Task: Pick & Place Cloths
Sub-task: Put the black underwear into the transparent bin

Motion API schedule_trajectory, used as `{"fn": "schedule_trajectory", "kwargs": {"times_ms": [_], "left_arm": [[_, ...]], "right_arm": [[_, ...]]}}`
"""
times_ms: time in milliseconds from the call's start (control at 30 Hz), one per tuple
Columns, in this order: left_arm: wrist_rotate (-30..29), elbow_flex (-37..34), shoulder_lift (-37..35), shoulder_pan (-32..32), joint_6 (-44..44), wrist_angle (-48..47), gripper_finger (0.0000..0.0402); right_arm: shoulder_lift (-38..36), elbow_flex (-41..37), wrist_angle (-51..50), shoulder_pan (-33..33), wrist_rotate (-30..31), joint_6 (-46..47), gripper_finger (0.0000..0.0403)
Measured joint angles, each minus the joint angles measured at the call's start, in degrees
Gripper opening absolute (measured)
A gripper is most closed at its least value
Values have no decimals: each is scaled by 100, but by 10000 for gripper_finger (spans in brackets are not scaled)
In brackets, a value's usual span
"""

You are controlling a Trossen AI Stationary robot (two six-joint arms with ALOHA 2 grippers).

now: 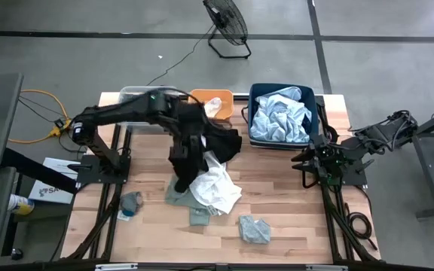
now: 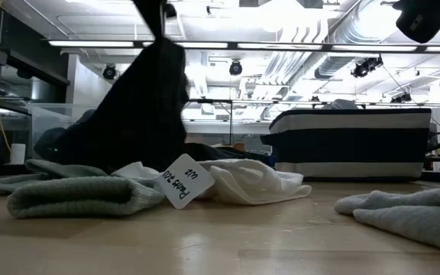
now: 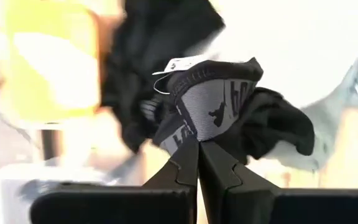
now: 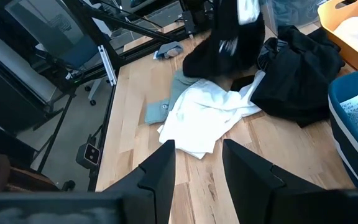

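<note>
Black fabric garment (image 3: 229,106), clamped only by its waistband in the left gripper (image 3: 198,148), may slip free and drop onto the white cloth (image 1: 215,188) below; right gripper (image 4: 197,158) waits with fingers apart.

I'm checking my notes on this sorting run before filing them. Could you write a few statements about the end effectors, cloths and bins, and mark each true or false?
1. The left end effector is shut on a black cloth and holds it above the table. True.
2. The right end effector grips the white cloth. False: it is open and holds nothing, at the table's right edge.
3. The navy bin holds pale blue cloth. True.
4. The orange bin stands right of the navy bin. False: it stands to its left.
</note>
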Motion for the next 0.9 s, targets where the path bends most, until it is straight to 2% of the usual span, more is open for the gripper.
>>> {"fn": "schedule_trajectory", "kwargs": {"times_ms": [167,300,400,500,667,800,900], "left_arm": [[-626,1275,0,1,-447,-467,0],[-1294,2036,-71,1,-789,-462,0],[-2134,2448,-153,0,-1034,-455,0],[-2993,2646,-269,3,-1252,-435,0],[-4416,2587,-628,3,-1666,-444,0],[-5184,2580,-750,6,-1859,-453,0],[-5533,2578,-782,60,-1898,-451,0]], "right_arm": [[0,0,0,-2,0,0,124],[1,0,0,-1,0,0,124],[2,0,1,0,0,0,124],[2,0,2,-2,0,0,124],[2,0,2,-2,0,0,124],[2,0,2,-2,0,0,124],[2,0,2,-2,2,0,124]]}}
